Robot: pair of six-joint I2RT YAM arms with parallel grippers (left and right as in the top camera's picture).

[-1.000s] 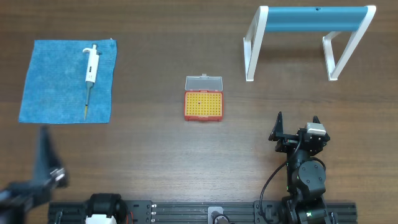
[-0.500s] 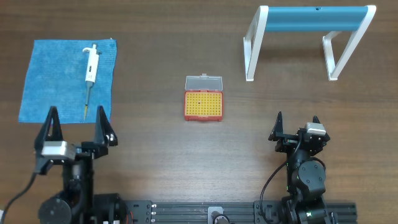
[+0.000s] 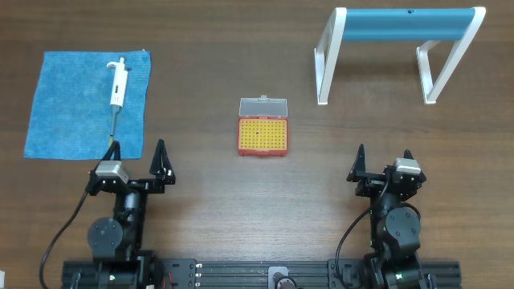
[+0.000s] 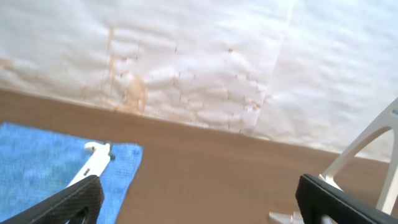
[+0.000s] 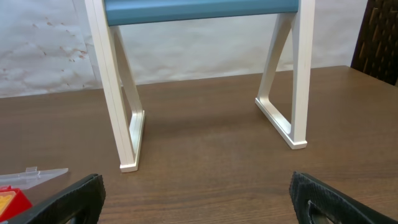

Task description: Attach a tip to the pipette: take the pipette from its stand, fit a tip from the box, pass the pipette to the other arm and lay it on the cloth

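The white pipette (image 3: 117, 86) lies on the blue cloth (image 3: 56, 112) at the far left, its thin tip pointing toward the near edge; the left wrist view shows its top end (image 4: 94, 160) on the cloth (image 4: 37, 168). The orange tip box (image 3: 263, 135) sits mid-table with its clear lid folded back. The white and blue stand (image 3: 401, 28) is at the back right, bare. My left gripper (image 3: 136, 157) is open just in front of the cloth. My right gripper (image 3: 384, 160) is open near the front right, facing the stand (image 5: 199, 12).
The brown table runs to a pale wall behind. Bare wood lies between the cloth, the box and the stand. A corner of the tip box lid (image 5: 34, 174) shows in the right wrist view. Both arm bases stand along the near edge.
My left arm has swung in from the far lower left to sit upright in front of the cloth, its gripper open. The right arm, pipette and box have not moved.
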